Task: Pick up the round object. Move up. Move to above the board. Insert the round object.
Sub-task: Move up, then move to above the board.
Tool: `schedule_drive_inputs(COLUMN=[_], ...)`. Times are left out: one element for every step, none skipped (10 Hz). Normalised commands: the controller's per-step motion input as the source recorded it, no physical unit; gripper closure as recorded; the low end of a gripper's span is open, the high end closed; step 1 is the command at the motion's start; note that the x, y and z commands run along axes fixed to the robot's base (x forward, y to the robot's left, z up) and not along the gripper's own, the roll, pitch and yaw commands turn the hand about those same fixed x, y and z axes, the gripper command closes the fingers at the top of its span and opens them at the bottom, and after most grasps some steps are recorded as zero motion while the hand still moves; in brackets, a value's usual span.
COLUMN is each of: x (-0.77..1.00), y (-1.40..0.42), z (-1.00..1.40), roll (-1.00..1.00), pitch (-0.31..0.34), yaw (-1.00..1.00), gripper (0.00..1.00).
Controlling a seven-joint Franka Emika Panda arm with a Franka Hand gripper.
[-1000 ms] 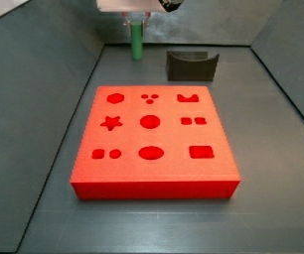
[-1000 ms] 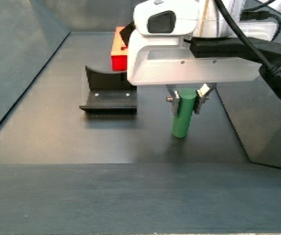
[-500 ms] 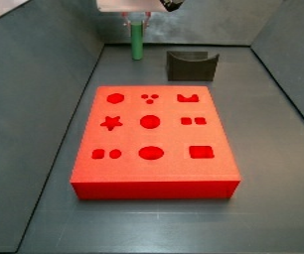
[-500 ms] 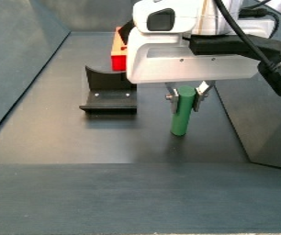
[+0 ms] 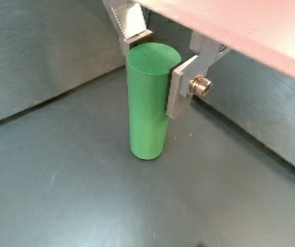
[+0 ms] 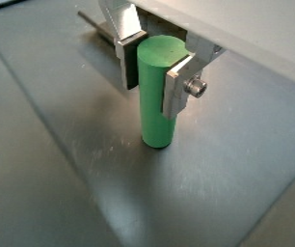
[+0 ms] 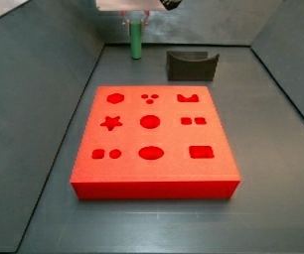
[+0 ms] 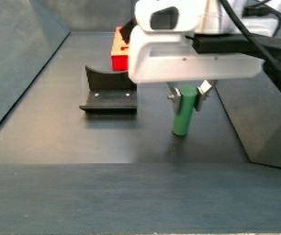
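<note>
The round object, a slim green peg (image 5: 147, 106), stands upright between my gripper's fingers in both wrist views (image 6: 159, 96). My gripper (image 5: 157, 66) is shut on the peg's upper part, with a silver finger (image 5: 180, 85) pressed on each side. In a side view the gripper (image 7: 136, 18) holds the peg (image 7: 136, 40) at the far end of the floor, behind the red board (image 7: 168, 139). In a side view the peg (image 8: 181, 115) hangs below the gripper (image 8: 186, 95), its lower end at or just above the floor.
A dark olive U-shaped block (image 7: 191, 65) sits to the right of the peg, just beyond the board's far edge; it also shows in a side view (image 8: 107, 90). Grey walls enclose the floor. A corner of the red board (image 8: 121, 46) shows behind the gripper body.
The gripper and the peg have risen very slightly over the last second. The board and the dark block have not moved.
</note>
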Motion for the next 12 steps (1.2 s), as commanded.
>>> schedule_drive_inputs(x=[0.05, 0.03, 0.01, 0.0, -0.01, -0.06, -0.06, -0.05, -0.04, -0.04, -0.03, -0.03], y=[-0.1, -0.08, -0.04, -0.03, -0.01, -0.07, -0.07, -0.06, -0.06, -0.05, -0.05, -0.04], z=[0.83, 0.76, 0.57, 0.41, 0.18, 1.0, 1.0, 1.0, 1.0, 1.0, 1.0, 1.0], roll=[-0.01, -0.01, 0.0, 0.01, 0.02, -0.15, -0.14, -0.12, -0.1, -0.07, -0.05, -0.04], pitch=[-0.009, 0.01, 0.026, 0.033, 0.043, 0.282, 0.278, 0.236, 0.186, 0.13, 0.103, 0.088], yaw=[-0.03, -0.03, -0.02, -0.01, -0.01, -0.33, -0.31, -0.23, -0.16, -0.1, -0.07, -0.06], gripper=[1.0, 1.0, 1.0, 1.0, 1.0, 1.0, 1.0, 1.0, 1.0, 1.0, 1.0, 1.0])
